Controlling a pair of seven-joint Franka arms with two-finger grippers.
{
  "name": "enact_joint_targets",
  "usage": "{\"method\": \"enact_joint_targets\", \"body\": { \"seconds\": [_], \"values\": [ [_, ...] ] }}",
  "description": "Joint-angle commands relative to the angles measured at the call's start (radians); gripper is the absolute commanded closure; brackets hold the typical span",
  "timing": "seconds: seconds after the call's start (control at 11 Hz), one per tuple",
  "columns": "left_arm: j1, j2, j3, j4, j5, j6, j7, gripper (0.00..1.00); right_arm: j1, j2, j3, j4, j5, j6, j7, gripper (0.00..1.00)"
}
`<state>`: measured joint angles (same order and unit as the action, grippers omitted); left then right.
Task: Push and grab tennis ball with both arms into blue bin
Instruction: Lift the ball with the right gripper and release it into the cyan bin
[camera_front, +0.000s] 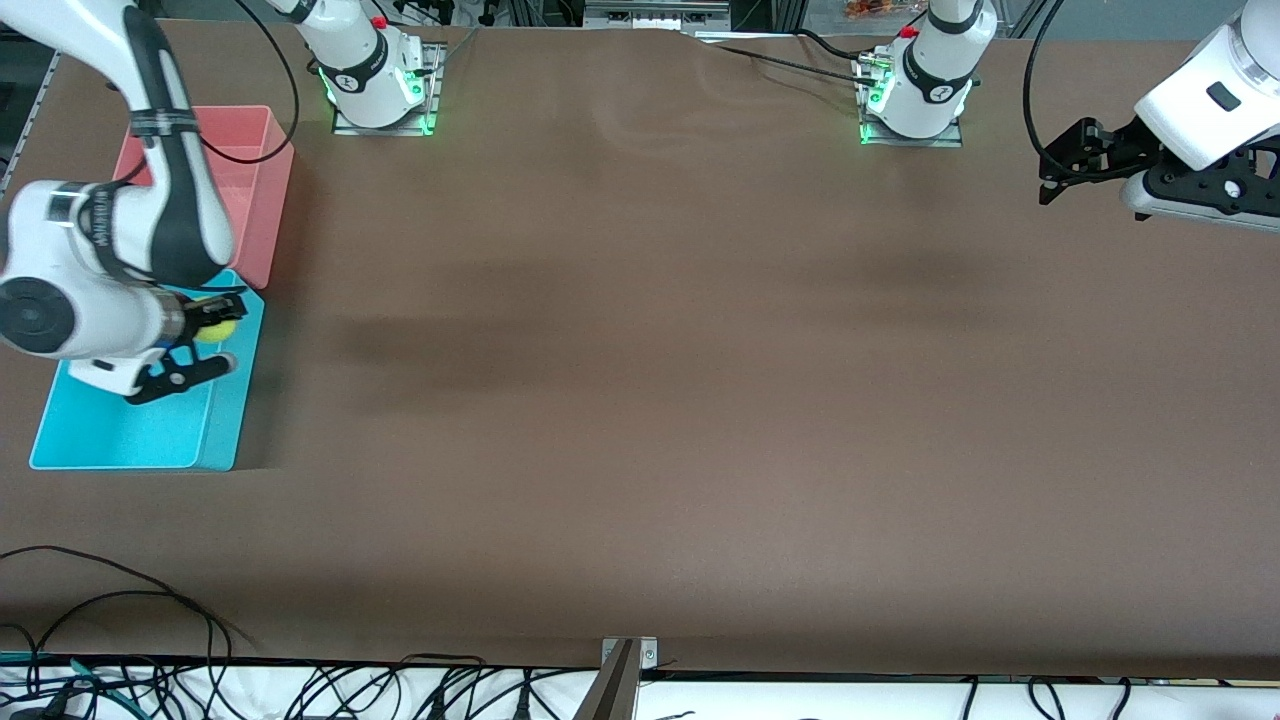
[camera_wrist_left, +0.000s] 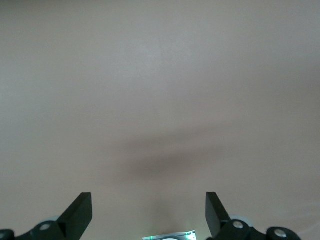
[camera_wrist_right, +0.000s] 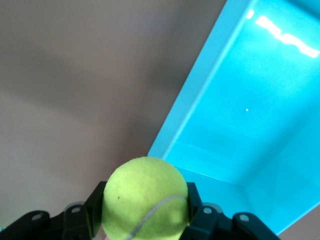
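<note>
Now right gripper (camera_front: 205, 345) grips tennis ball (camera_front: 216, 327) over blue bin (camera_front: 110, 435).

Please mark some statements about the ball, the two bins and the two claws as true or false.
1. The right claw holds the ball. True.
2. The ball lies on the floor of the blue bin. False: it is held above the bin.
3. The left claw is open and empty. True.
4. The pink bin is nearer to the front camera than the blue one. False: it is farther.
5. The left claw is over the blue bin. False: it is over bare table.
</note>
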<state>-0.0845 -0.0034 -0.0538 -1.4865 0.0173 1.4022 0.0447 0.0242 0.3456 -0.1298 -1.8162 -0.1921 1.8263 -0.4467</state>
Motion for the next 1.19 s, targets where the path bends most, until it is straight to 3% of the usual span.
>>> {"method": "enact_joint_targets", "body": {
  "seconds": [0.0, 0.73, 1.09],
  "values": [
    [-0.003, 0.011, -0.003, 0.031, 0.012, -0.02, -0.013, 0.0, -0.085, 0.018, -0.024, 0.017, 0.109, -0.012, -0.203, 0.76],
    [-0.003, 0.011, -0.001, 0.031, 0.012, -0.022, -0.013, 0.0, -0.268, 0.16, -0.024, 0.017, 0.299, 0.016, -0.535, 0.76],
    [-0.003, 0.011, -0.003, 0.031, 0.012, -0.022, -0.013, 0.0, -0.293, 0.211, -0.024, 0.017, 0.327, 0.051, -0.57, 0.75]
  ]
}}
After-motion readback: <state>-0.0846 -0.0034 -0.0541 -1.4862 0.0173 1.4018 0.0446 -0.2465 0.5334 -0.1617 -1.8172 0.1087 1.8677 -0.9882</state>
